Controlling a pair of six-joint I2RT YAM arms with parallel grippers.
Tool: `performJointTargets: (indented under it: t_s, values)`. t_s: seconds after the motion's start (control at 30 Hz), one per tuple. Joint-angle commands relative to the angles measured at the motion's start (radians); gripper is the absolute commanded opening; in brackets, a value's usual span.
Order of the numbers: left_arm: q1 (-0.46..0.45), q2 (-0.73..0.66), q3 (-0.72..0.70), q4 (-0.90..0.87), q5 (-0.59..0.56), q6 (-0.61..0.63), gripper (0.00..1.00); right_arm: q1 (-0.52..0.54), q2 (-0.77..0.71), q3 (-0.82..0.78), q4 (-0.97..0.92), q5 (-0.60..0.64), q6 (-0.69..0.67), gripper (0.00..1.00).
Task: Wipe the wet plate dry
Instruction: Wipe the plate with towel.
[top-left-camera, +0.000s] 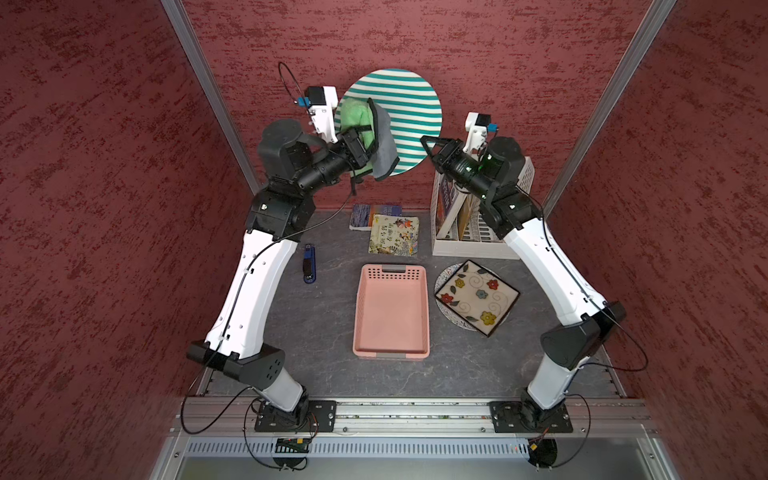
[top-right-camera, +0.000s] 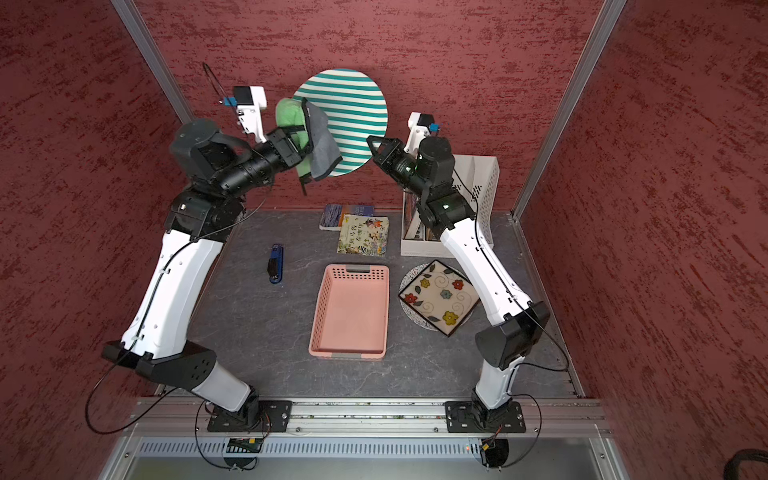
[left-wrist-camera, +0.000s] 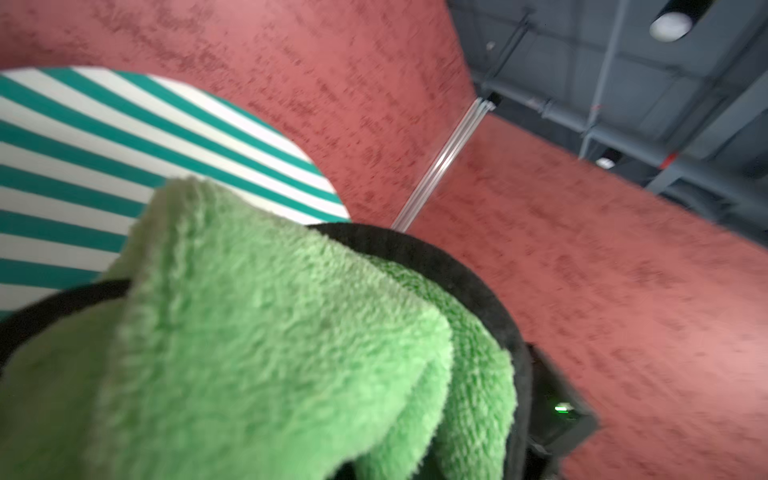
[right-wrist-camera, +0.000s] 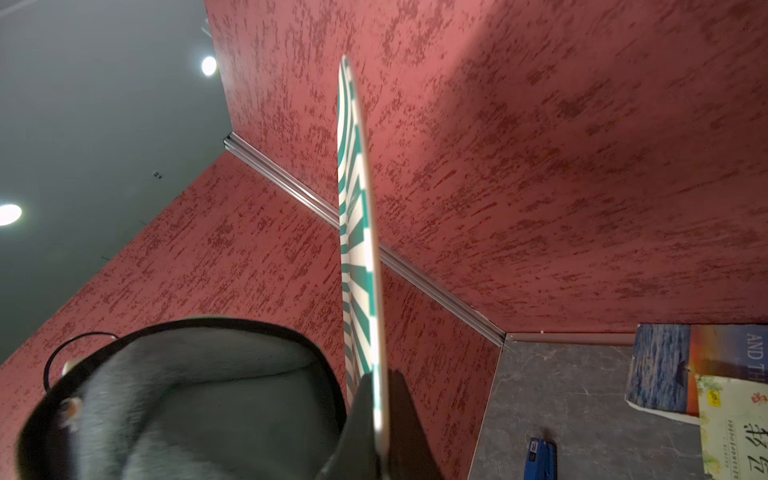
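Cloth (left-wrist-camera: 270, 332), green with a grey back, fills the left wrist view. It is bunched in the clamped jaws of the left gripper (top-left-camera: 365, 137) and covers the striped face of the plate (top-left-camera: 409, 108) around 8 o'clock in both top views. At the plate's 4 o'clock the right gripper (right-wrist-camera: 380, 415) pinches the rim, holding it upright on edge in the air at the scene's 12 o'clock, while on the table (top-left-camera: 316, 316) a basket (top-left-camera: 390, 307) sits at centre, with a dish (top-left-camera: 478, 297) at its 3 o'clock and books (top-left-camera: 392, 235) at its 12 o'clock.
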Motion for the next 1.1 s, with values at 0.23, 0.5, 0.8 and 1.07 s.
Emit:
performJointTargets:
  t_s: [0.23, 0.5, 0.8, 1.07]
  values:
    - [0.058, 0.114, 0.007, -0.33, -0.178, 0.227, 0.0, 0.033, 0.057, 0.178, 0.062, -0.071, -0.023, 0.0]
    - [0.227, 0.163, 0.041, -0.306, 0.105, 0.223, 0.0, 0.16, -0.082, -0.125, -0.081, -0.314, -0.211, 0.0]
    - [0.061, 0.204, -0.014, -0.317, 0.415, 0.309, 0.0, 0.086, 0.091, 0.229, -0.019, -0.13, -0.166, 0.0]
    - [0.281, 0.11, -0.161, -0.288, 0.169, 0.067, 0.0, 0.098, 0.103, 0.304, -0.111, -0.267, -0.177, 0.0]
